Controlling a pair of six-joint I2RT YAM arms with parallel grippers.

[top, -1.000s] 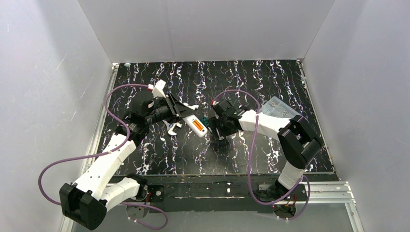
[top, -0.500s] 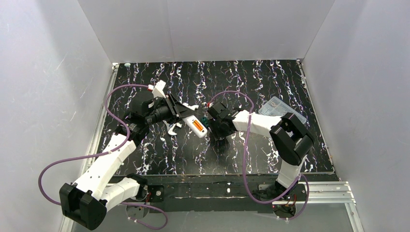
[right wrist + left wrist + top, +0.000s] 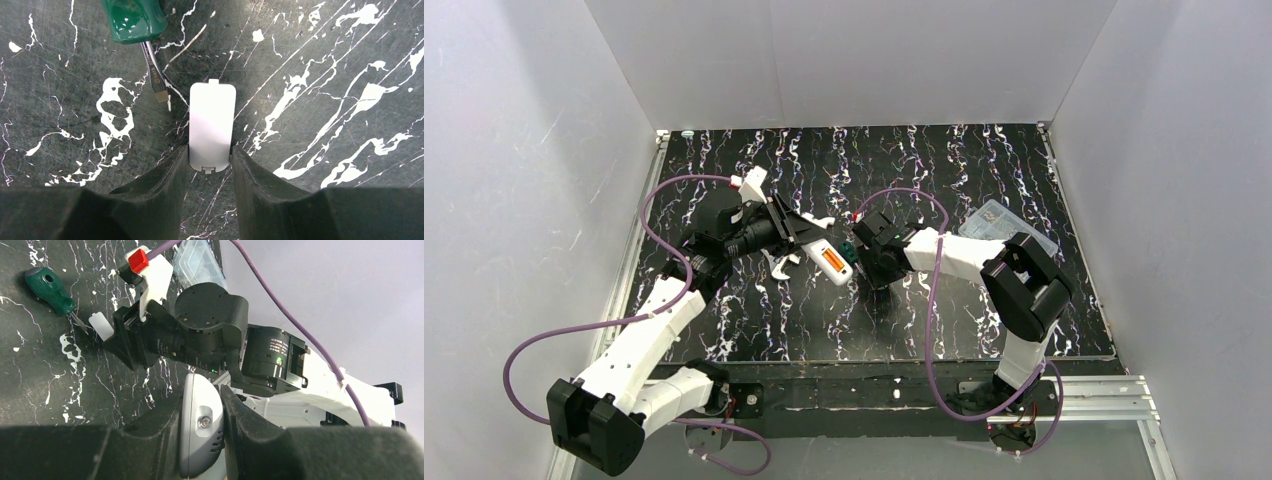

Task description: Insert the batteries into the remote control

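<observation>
Probably light, stiff and slick, the remote control point(image 3: 200, 440) sits clamped by its long edges in the left pincer point(image 3: 201, 400) above the bench point(image 3: 944, 330) (one orange battery point(image 3: 831, 261) aboard), while the right pincer point(image 3: 210, 152) pinches the thin cover point(image 3: 212, 120).

The remote point(image 3: 200, 430) is sitting clamped in the left jaws around mid-tabletop point(image 3: 924, 170), with one battery point(image 3: 831, 261) lying in its recess. Just right of it, the loose cover point(image 3: 212, 125) is lying flat on the tabletop, its near end pinched between the right jaws. The screwdriver point(image 3: 132, 17) is lying beside the cover, tip nearly touching it. A small box point(image 3: 1004, 222) is sitting further right.
</observation>
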